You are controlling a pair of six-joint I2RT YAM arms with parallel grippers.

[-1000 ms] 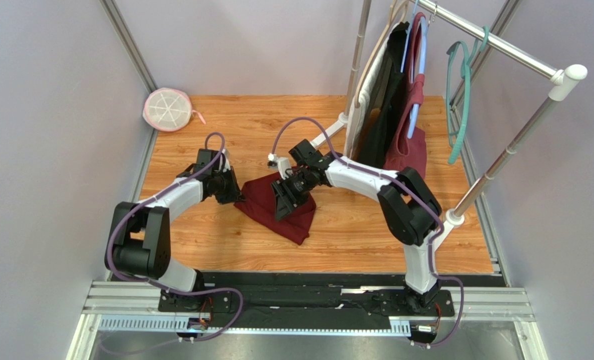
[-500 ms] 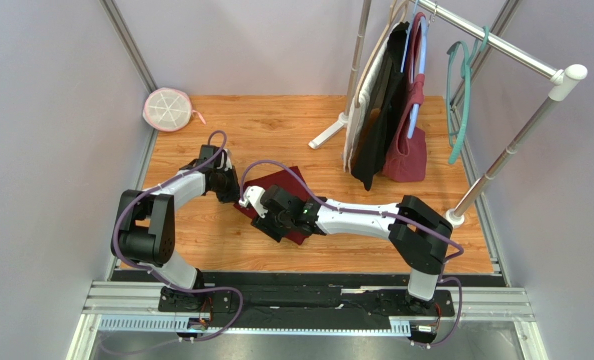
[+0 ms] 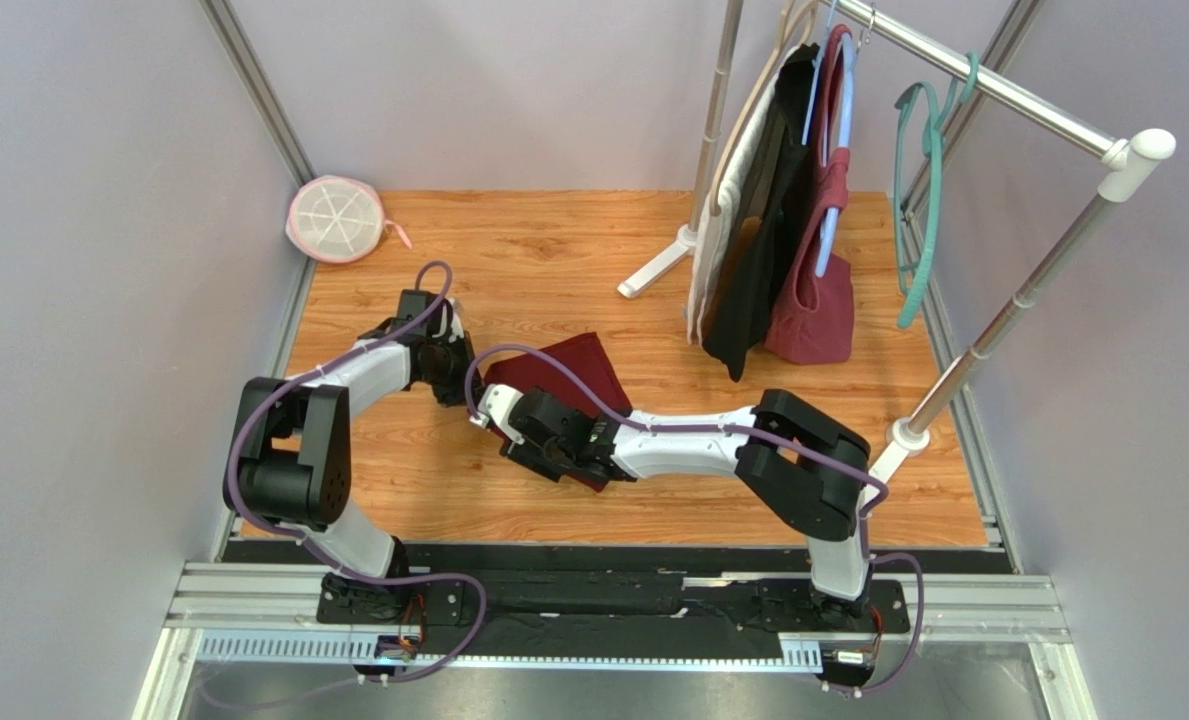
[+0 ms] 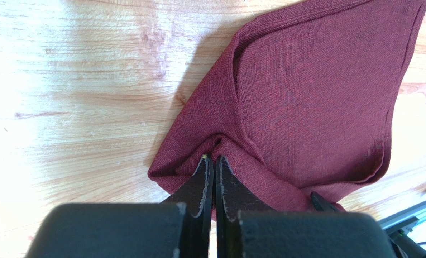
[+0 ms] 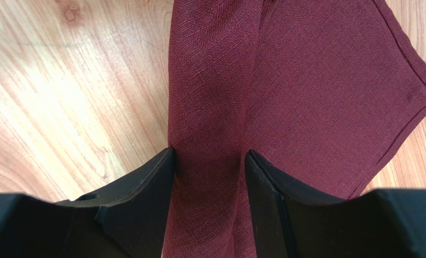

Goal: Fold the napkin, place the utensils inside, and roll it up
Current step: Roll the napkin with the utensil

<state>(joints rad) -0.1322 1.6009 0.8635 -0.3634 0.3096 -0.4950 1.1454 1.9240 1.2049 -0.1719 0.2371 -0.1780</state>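
Top view first. There's one maroon napkin [image 3: 563, 368] lying a bit left of the middle of the wooden desk [image 3: 585, 240], already folded to a smaller shape. Two arms are on it. The left pincer [image 3: 470, 398] sits at the napkin's left corner. The right pincer [image 3: 537, 447] is low over its near-left part, with the right arm stretched along the desk's near side. Other stuff: one round pink-and-white disc [image 3: 334, 218] in the far left corner and one clothes rack [image 3: 1006, 93] along the right edge. The rack carries a cream-and-black bag [image 3: 758, 180], a burgundy bag [image 3: 818, 300] and one teal hanger [image 3: 931, 165].

Left wrist view: the left pincer [image 4: 210, 161] is squeezed fully together on the napkin [image 4: 306, 97] corner, and the cloth puckers right at its tips. Bare desk [image 4: 64, 80] lies to the left.

Right wrist view: the right pincer [image 5: 209, 153] stands roughly half apart. A raised band of napkin [image 5: 317, 80] fills the gap and touches both inner faces, but the open pincer only straddles that fold. Bare desk [image 5: 64, 80] shows on the left.

Compared with a second ago, the right arm has swung from over the napkin's middle down toward the near-left. That uncovers the napkin's far corner and the rack's white foot. The left pincer hasn't budged.
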